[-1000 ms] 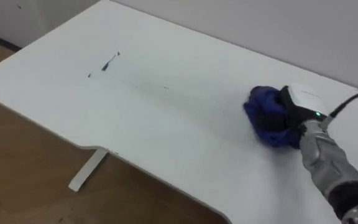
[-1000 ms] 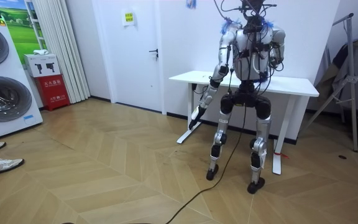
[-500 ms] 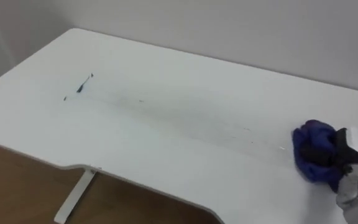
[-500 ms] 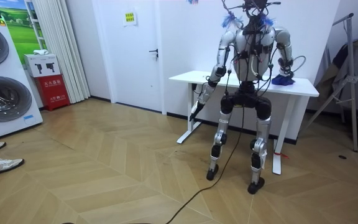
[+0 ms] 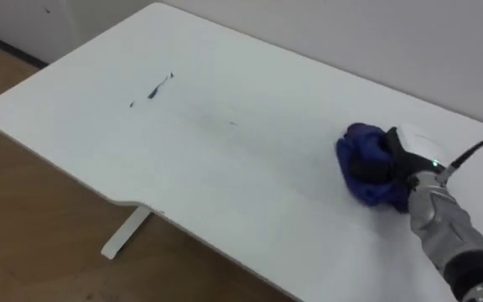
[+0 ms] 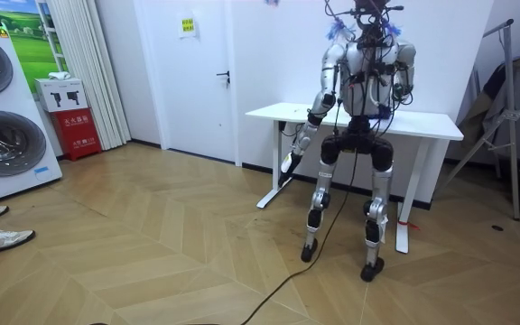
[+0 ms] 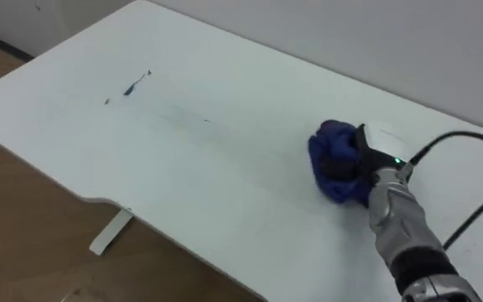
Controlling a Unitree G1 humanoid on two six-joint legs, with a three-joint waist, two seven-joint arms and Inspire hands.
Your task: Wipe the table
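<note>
My right robot hand (image 5: 406, 154) is curled round the bunched blue cloth (image 5: 360, 141) and holds it down on the white surface (image 5: 250, 172) toward my right side, well apart from the dark smear (image 5: 153, 89) near the far left corner.

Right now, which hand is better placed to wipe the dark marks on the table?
Right. The right hand grips the blue cloth on the table, dark marks to its left. The left hand hangs low beside the table.
</note>
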